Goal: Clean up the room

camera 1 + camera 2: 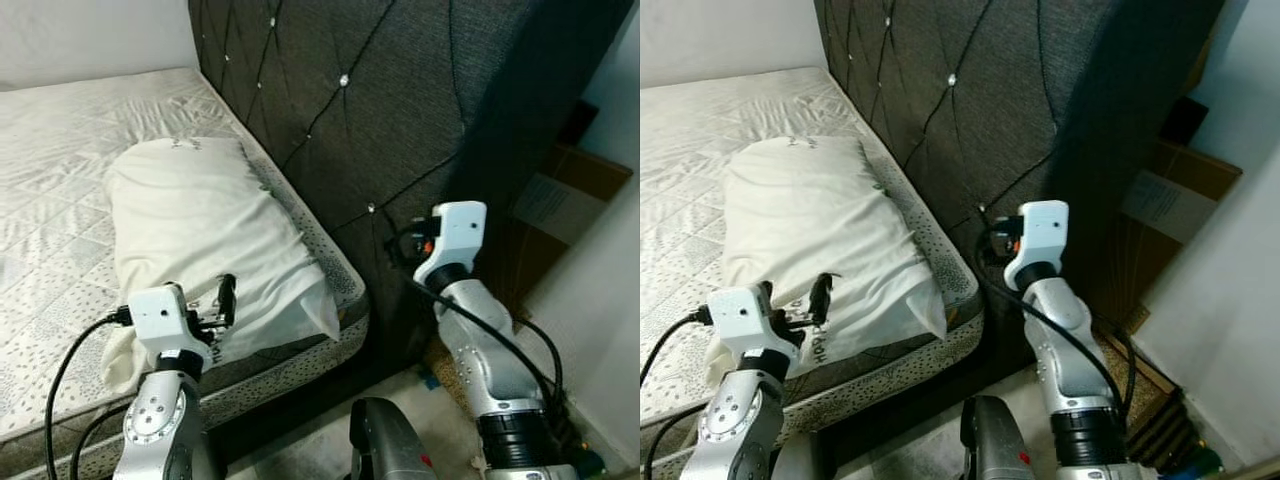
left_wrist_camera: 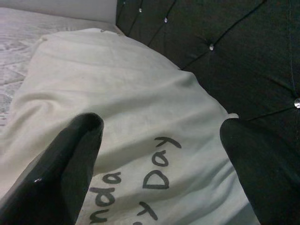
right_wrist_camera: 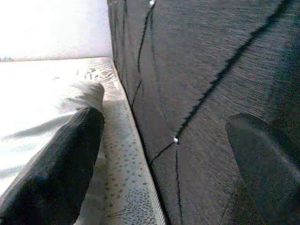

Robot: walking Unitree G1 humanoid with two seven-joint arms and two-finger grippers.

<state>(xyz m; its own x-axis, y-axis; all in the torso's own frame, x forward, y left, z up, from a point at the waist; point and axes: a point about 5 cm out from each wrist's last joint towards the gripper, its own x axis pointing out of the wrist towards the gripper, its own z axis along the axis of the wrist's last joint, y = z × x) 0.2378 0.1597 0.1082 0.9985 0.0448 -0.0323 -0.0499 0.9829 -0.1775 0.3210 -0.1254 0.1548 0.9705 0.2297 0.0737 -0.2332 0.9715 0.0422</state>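
Left hand [image 1: 222,305], fingers spread, hovered at the near end of the white fabric pillow [image 1: 200,230] on the patterned mattress [image 1: 60,150]; right hand [image 3: 164,159], also spread, faced the dark tufted headboard [image 1: 380,110]. Step judged: reaching for the pillow; next move calls for advancing and closing on its near edge.

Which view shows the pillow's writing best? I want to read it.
The left wrist view: handwritten letters on the pillow show large between the left gripper's open fingers, though cut off. The eye views show the whole pillow, with only tiny marks near that gripper. The right wrist view shows just a pale edge.

White pillow [image 1: 200,235] flat on mattress [image 1: 60,150]
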